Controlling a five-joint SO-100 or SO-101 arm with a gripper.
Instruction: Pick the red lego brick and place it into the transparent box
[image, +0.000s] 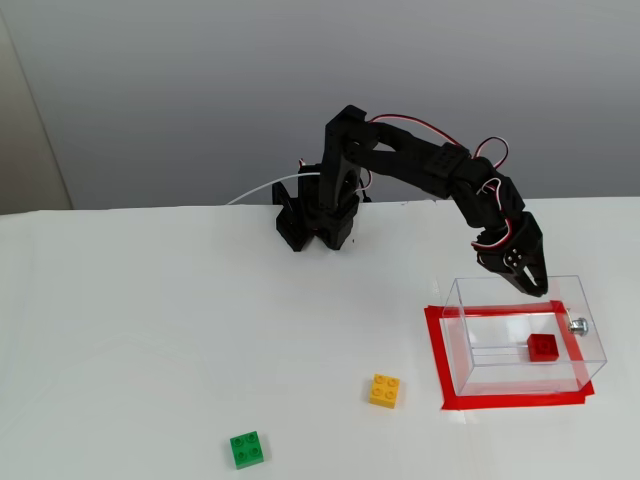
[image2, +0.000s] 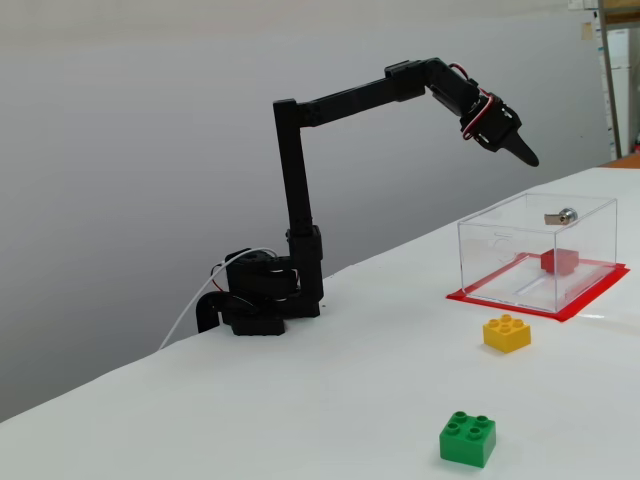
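Note:
The red lego brick (image: 543, 347) lies on the floor of the transparent box (image: 470, 300), near its right wall and just below the small silver knob (image: 577, 324). It shows through the clear wall in both fixed views (image2: 560, 262). My gripper (image: 536, 284) hangs in the air above the box's far edge, empty, with its jaws together and pointing down. In a fixed view the gripper (image2: 526, 154) is well above the box (image2: 500, 245), apart from it.
A red tape rectangle (image: 440, 362) frames the box on the white table. A yellow brick (image: 385, 390) lies left of the box and a green brick (image: 247, 449) nearer the front. The arm's base (image: 315, 215) stands at the back.

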